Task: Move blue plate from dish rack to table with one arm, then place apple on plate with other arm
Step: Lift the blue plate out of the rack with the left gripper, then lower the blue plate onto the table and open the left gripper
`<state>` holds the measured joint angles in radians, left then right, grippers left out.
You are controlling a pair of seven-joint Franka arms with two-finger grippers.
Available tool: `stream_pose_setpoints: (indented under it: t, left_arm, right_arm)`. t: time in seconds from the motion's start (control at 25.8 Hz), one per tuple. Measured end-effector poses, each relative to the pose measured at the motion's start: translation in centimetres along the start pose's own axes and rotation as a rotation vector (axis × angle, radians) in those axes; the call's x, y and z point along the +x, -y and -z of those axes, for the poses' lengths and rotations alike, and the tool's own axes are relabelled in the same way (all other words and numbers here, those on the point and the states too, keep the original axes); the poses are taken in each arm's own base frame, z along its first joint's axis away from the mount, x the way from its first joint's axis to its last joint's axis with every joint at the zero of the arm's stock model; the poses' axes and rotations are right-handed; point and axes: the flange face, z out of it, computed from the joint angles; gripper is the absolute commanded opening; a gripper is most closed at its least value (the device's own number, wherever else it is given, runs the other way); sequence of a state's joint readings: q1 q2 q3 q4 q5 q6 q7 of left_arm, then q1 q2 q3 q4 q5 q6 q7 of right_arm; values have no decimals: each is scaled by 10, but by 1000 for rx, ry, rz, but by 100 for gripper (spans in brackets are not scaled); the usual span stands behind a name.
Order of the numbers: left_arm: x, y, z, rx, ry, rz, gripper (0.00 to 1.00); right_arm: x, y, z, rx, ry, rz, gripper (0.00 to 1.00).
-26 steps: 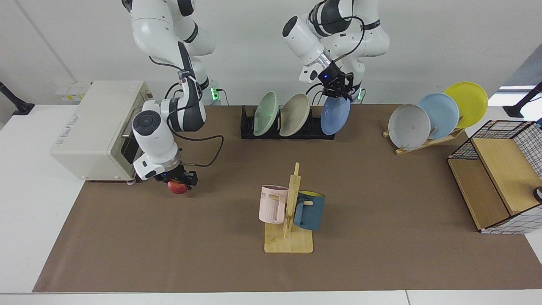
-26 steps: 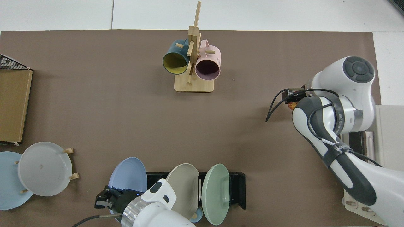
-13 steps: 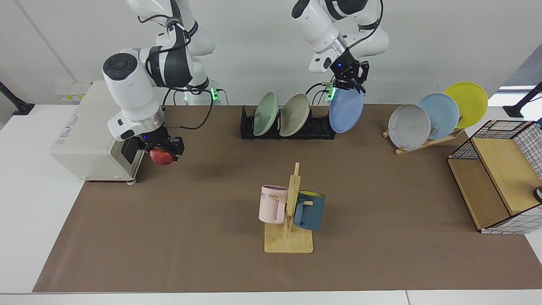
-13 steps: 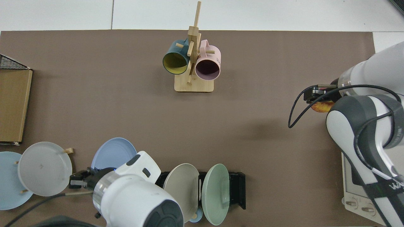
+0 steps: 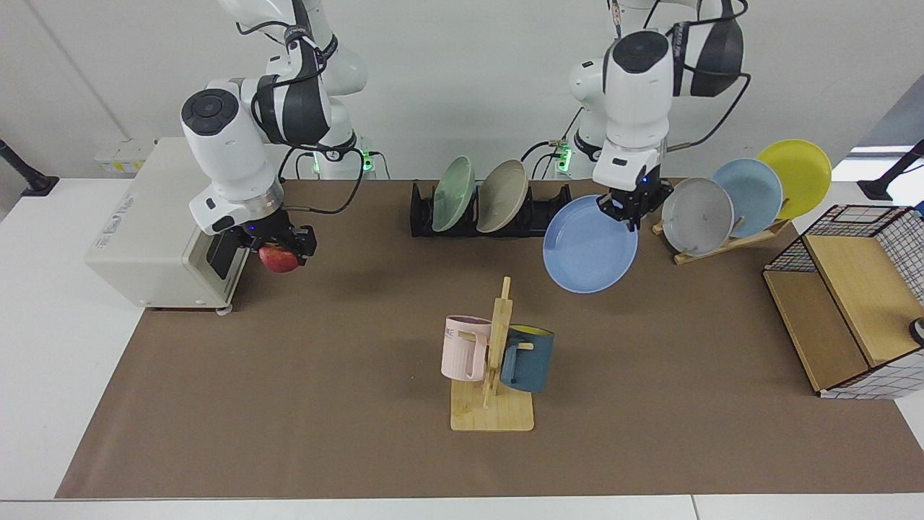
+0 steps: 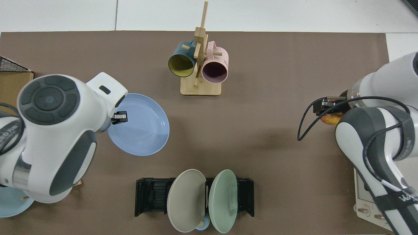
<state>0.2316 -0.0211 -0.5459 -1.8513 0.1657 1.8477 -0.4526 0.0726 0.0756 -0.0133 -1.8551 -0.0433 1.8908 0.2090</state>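
You had the right gripper (image 5: 278,244) well to the left of the mug tree (image 5: 495,361), its fingers closed around the apple (image 5: 279,258), lifted clear of the brown mat and just in front of the white appliance (image 5: 155,224); that looked like a holding position, keeping the fruit ready while the plate had nowhere to receive it. Behind the mug tree, the dish rack (image 5: 491,217) kept only a green plate (image 5: 453,193) and a beige plate (image 5: 501,196), and its slots on the blue plate's side stood empty. To the right of the mug tree and somewhat behind it, your left gripper (image 5: 626,211) pinched the rim of the blue plate (image 5: 588,245), which hung tilted above the table (image 5: 289,404), not touching it. Gripping by the edge left the plate's face free for the apple. I judged the open mat beneath it a sensible landing spot, clear of the wooden plate stand (image 5: 722,242) farther right. The plate would have needed levelling before release.
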Motion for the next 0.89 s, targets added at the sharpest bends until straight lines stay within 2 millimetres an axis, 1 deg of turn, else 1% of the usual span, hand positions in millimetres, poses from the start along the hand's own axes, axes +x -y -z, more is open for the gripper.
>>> stream_pose_setpoints:
  t: [0.12,0.23,0.31,0.39,0.58,0.74,0.89]
  left_arm:
    - [9,3,-10,-115,25,11,0]
    - [8,-6,-16,-176,27,17,0]
    - [4,-19,-23,-214,24,14,0]
    - [-5,-36,-36,-256,14,7,0]
    - [-26,-78,-83,-310,8,-15,0]
    - [-40,-97,-116,-320,28,-37,0]
    - [-54,-113,-132,-331,22,-57,0]
  right_arm:
    - [-2,0,-3,0,0,1,0]
    - [-4,0,-6,0,0,2,0]
    - [-6,-1,-6,0,1,2,0]
    - [-9,-1,-7,0,1,2,0]
    - [-14,-2,-9,4,-14,3,0]
    - [-17,-3,-10,4,-14,3,0]
    - [-18,-3,-11,4,-13,3,0]
